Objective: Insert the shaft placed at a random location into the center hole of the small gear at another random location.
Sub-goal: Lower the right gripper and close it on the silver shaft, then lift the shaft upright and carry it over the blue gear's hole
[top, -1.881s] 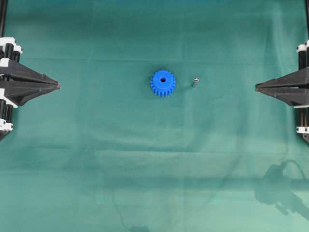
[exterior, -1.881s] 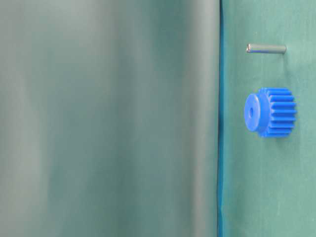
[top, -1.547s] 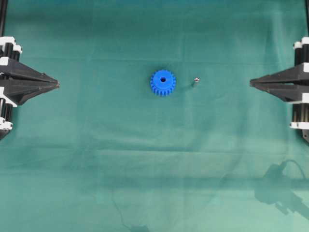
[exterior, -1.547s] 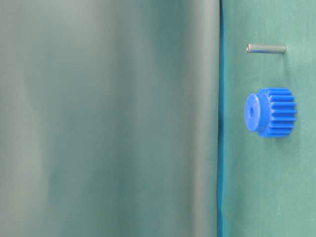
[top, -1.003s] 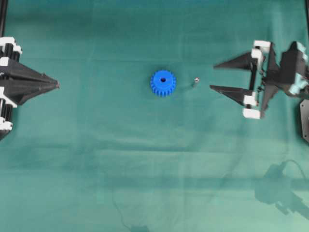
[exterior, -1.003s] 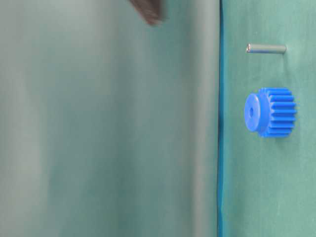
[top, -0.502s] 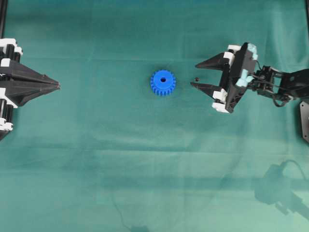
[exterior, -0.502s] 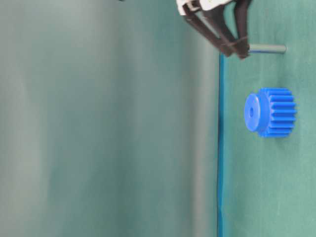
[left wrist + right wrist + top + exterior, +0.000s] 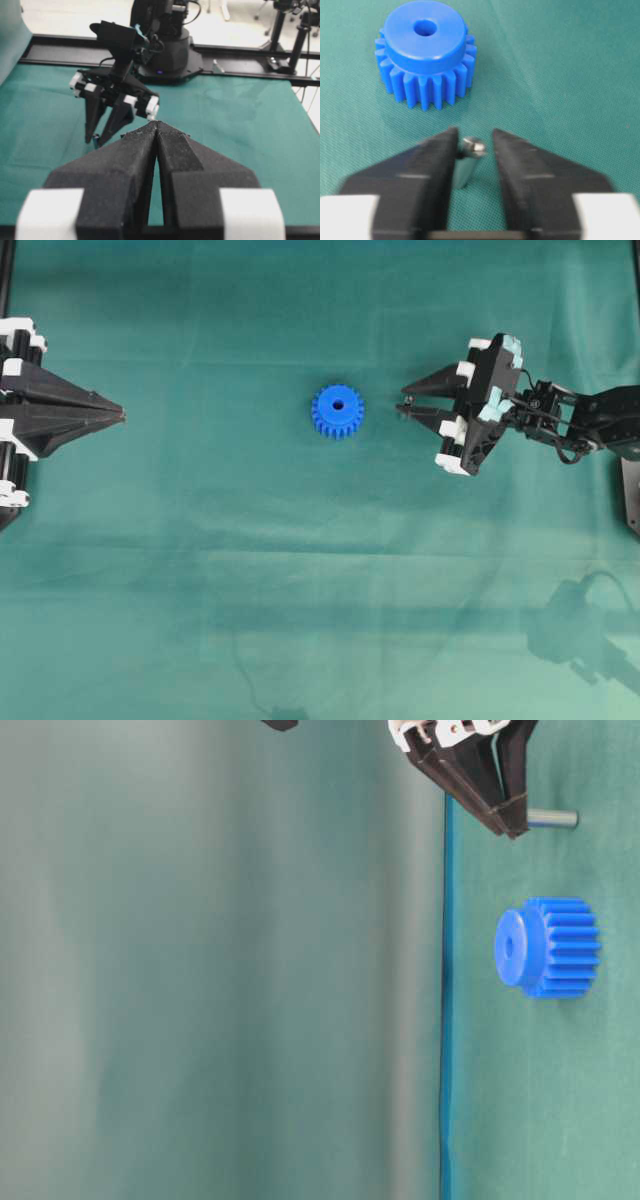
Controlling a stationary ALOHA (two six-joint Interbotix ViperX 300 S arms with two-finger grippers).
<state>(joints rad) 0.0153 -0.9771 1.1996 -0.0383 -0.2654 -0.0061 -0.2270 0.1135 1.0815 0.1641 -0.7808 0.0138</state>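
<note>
Right gripper point(image 9: 473, 150) advanced, narrowed around shaft point(image 9: 468, 161); fingers point(image 9: 427, 165) bracketing it, grip unclear; left gripper point(image 9: 120, 417) closed.

shaft point(image 9: 553, 818) half hidden behind fingers point(image 9: 478, 782), arm cropped

The left hand point(image 9: 157, 125) fills the near foreground, its two black fingers pressed together at the tips. Beyond it, to the left, the right hand point(image 9: 98, 140) points down at the green tabletop point(image 9: 240, 130), fingers a little apart. The shaft cannot be made out there.
</note>
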